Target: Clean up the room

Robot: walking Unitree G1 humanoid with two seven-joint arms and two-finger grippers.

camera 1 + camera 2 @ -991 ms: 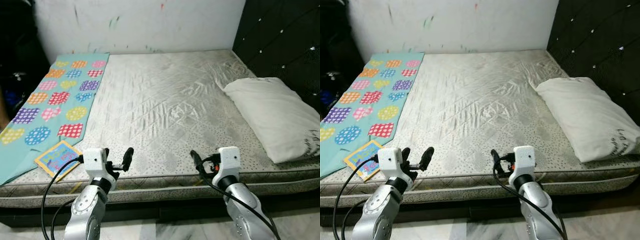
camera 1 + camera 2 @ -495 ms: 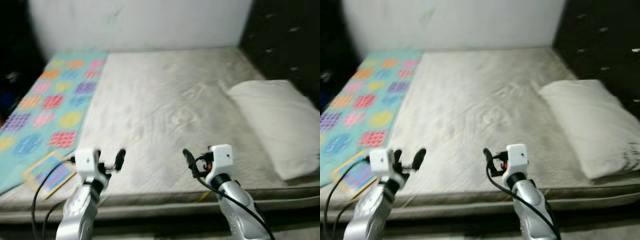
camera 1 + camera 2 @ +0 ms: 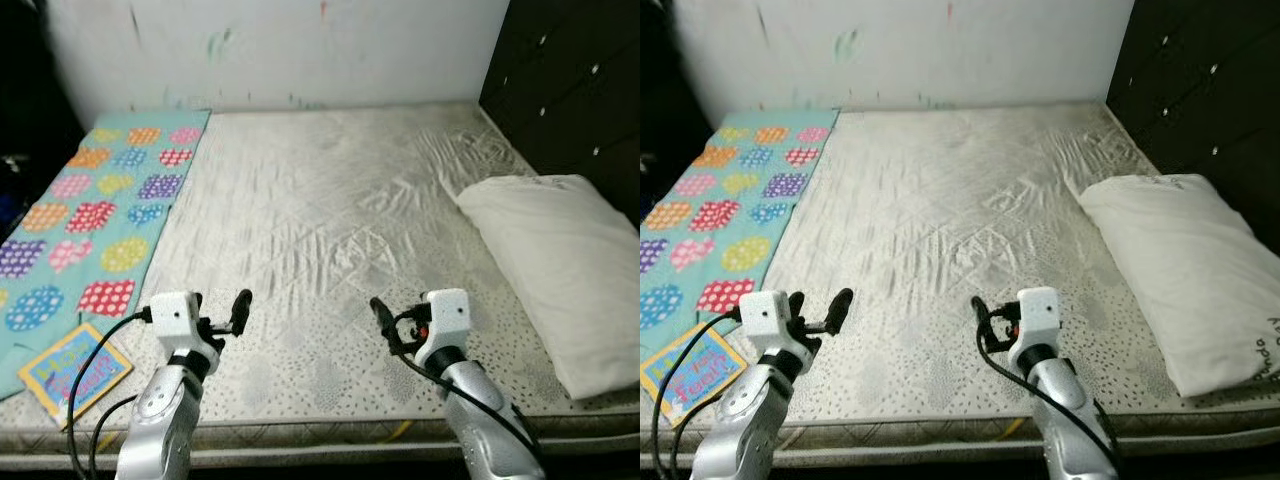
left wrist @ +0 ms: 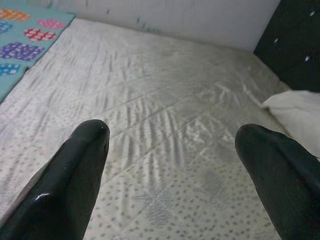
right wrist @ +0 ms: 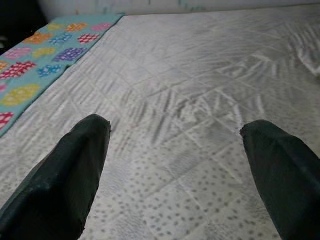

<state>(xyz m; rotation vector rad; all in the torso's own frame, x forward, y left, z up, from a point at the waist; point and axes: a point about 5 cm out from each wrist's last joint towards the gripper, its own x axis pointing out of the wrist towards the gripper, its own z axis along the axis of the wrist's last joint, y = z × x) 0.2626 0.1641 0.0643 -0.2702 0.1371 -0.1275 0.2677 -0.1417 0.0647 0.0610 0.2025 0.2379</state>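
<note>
Mattress [image 3: 330,200] spans most of the frame, bare and wrinkled; teal dotted blanket [image 3: 90,200] runs down its left side; white pillow [image 3: 560,270] lies at right, by the dark headboard [image 3: 580,90]; small colourful book [image 3: 75,368] sits at lower left, on the blanket's near end. We hold 2 grippers high over the near edge: left gripper [image 3: 218,312] and right gripper [image 3: 395,325], both with fingers spread wide, nothing held. We judge the book light, stiff and thin; pinch it by a free edge; the blanket is soft and limp, so gather a corner.
</note>
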